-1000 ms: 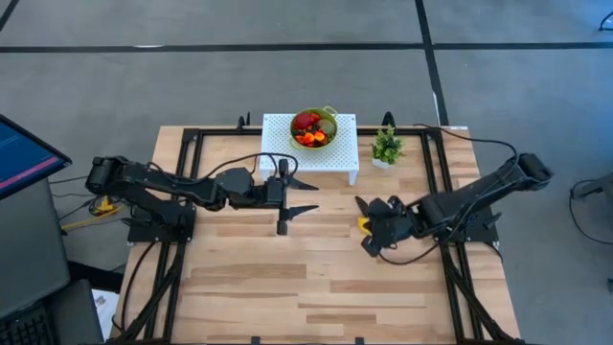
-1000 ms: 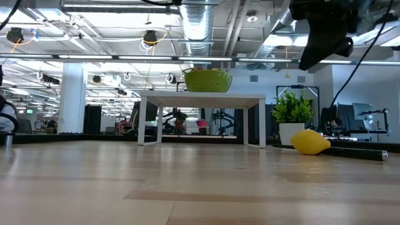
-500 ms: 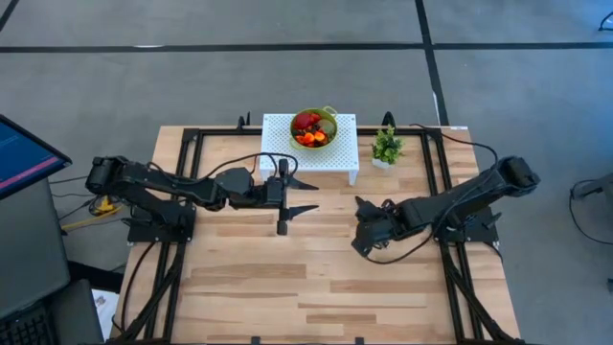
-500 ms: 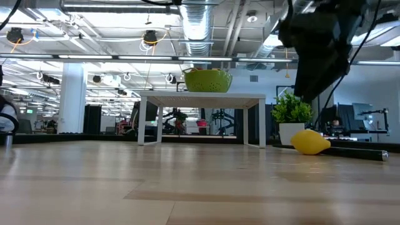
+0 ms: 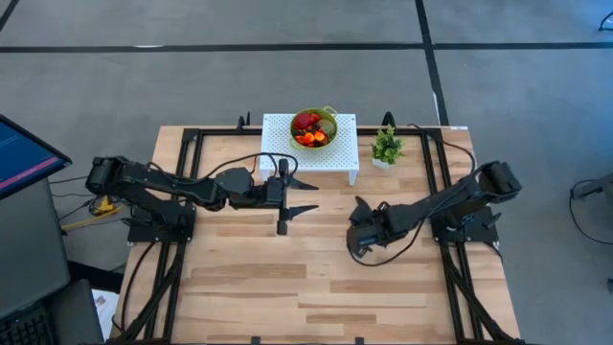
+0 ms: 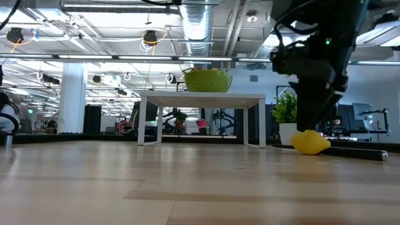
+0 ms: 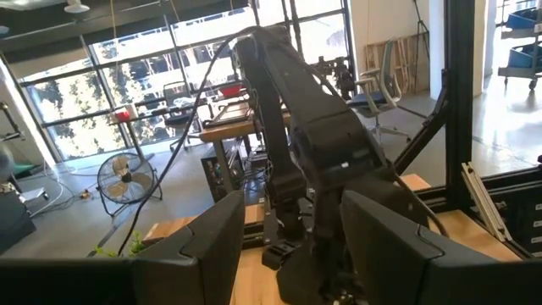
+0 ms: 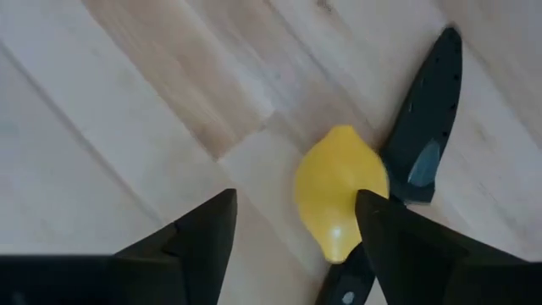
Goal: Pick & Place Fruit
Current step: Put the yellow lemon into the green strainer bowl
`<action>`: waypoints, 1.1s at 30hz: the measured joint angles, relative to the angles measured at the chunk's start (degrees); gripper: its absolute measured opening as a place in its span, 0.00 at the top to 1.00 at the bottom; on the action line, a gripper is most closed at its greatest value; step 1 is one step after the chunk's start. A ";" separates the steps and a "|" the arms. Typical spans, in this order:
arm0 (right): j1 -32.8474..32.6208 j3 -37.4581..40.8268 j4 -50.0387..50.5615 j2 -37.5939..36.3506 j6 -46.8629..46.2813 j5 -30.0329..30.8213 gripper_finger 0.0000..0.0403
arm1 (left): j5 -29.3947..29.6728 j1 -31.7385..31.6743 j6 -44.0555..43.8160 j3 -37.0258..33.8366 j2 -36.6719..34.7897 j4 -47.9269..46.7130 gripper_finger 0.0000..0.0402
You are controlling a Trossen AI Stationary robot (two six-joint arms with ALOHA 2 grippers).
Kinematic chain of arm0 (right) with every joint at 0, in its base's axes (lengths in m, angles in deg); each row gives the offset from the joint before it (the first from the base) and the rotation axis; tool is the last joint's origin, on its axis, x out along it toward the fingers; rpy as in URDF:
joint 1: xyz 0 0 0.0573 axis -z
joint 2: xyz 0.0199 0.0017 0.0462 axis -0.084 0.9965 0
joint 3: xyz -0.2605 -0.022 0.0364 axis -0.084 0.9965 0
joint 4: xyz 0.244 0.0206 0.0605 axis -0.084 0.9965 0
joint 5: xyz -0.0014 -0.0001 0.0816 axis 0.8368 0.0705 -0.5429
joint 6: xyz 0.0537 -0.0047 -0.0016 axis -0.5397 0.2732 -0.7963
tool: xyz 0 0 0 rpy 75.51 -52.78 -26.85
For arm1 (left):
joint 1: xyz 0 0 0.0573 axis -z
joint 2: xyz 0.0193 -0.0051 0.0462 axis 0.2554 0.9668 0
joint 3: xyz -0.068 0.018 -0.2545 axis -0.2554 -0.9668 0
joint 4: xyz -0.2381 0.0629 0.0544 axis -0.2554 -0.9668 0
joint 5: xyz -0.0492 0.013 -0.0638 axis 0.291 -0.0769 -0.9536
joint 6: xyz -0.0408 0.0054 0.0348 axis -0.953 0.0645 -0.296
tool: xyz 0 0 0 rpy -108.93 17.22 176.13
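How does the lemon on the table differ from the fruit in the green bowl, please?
The lemon lies alone on the bare wood beside a black knife; the fruit sits heaped in the green bowl on the white stand. The lemon is yellow; the heap is mostly red and orange. Both are toy-sized.

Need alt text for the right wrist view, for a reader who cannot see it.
A yellow lemon lies on the wooden table, touching a black knife. The right claw hangs open above, one finger beside the lemon and the other overlapping it.

A bowl of fruit sits on the stand, left of the plant.
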 joint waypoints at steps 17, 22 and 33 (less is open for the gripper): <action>4.50 3.04 -4.22 1.83 1.59 -2.52 0.43 | 0.00 0.00 0.00 0.00 0.00 0.03 0.52; 4.83 3.19 -5.62 1.83 1.61 -2.55 0.43 | 0.00 0.00 0.02 0.00 0.00 0.02 0.52; 6.95 3.19 -6.78 1.83 4.45 -2.99 0.43 | 0.00 0.00 0.02 0.00 0.00 0.02 0.52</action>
